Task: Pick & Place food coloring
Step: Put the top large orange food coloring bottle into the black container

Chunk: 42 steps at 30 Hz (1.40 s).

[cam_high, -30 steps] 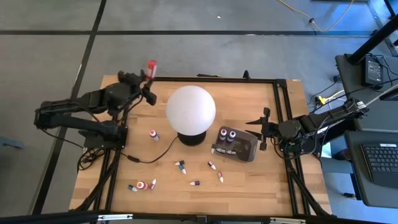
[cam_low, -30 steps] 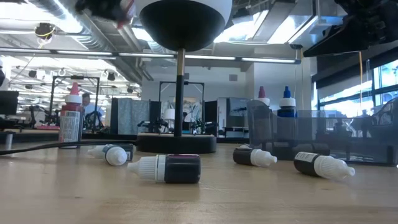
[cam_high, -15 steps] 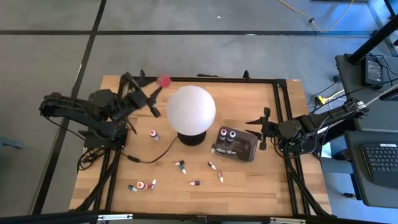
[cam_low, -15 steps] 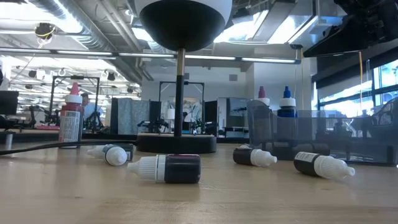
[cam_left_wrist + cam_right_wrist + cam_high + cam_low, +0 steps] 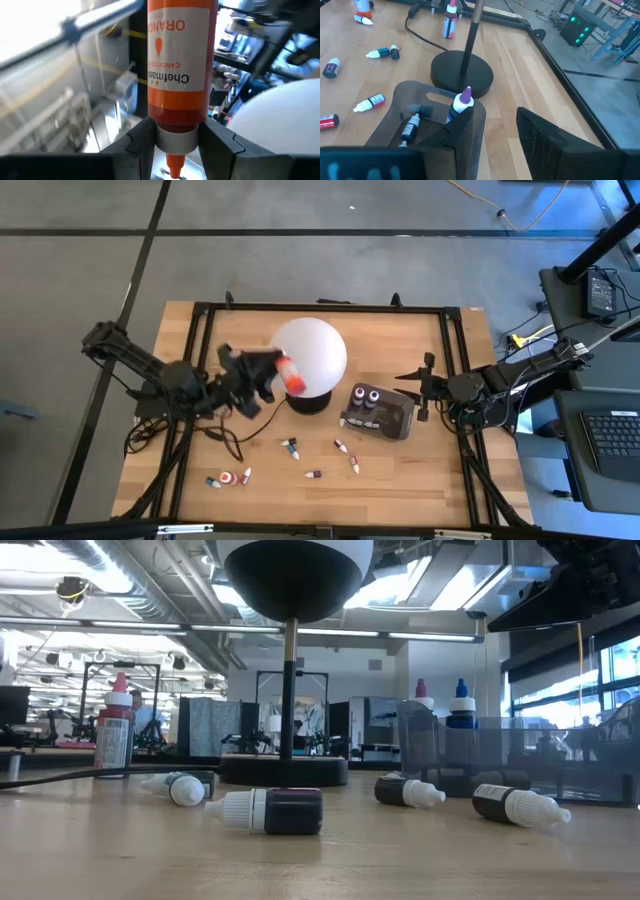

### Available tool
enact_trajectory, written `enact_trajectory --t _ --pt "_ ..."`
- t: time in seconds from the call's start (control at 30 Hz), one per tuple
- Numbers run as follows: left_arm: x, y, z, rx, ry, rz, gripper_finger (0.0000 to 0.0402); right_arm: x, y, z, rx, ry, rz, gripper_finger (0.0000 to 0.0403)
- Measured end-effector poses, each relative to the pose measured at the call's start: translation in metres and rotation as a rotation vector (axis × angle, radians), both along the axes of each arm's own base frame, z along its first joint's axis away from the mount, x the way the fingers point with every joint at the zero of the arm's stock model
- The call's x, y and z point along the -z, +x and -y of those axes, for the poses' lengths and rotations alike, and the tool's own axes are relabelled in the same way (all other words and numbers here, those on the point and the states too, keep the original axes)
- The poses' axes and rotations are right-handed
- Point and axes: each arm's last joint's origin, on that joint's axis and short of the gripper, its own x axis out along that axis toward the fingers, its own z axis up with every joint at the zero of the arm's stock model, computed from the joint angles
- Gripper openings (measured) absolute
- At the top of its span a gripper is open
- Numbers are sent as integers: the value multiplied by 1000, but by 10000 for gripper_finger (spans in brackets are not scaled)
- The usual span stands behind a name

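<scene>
Orange bottle [image 5: 177,75] is clamped at its neck in your left gripper [image 5: 270,375], in the air beside the globe lamp [image 5: 307,352]. Light, stiff, slick plastic; keep the neck hold. Right gripper [image 5: 425,387] waits empty, half-open, beside the tray [image 5: 400,420].

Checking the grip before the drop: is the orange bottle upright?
No: the orange bottle is tipped nearly on its side, neck clamped in the left gripper.

High view: overhead, facing straight down, covering the whole pale wooden table [image 5: 400,490]. Low view: at tabletop height, level, close to fallen bottles. Left wrist view: very close on an orange-labelled bottle [image 5: 178,75]. Right wrist view: angled down over the table. Shared by all four: the white globe lamp on its black round base [image 5: 307,358]
</scene>
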Motion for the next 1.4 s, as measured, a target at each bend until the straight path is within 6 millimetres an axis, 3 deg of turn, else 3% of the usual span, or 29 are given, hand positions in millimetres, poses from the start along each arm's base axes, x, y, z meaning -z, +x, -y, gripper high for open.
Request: enact_trajectory --t 0.3,0.57,0.77,1.1,1.27,1.4 --pt "43 27 50 53 253 -234 121 0 0 0 1 2 0 152" --pt "86 47 83 51 644 -460 124 0 0 0 1 1 -1 152" --pt "114 64 89 12 863 -603 125 0 0 0 13 32 6 152" --pt "152 89 86 58 1078 -706 130 2 5 -5 98 524 81 152" --pt "168 97 86 125 1112 -710 138 21 19 -10 104 580 116 152" --pt "180 103 84 118 1122 -746 139 33 30 -16 6 614 135 152"
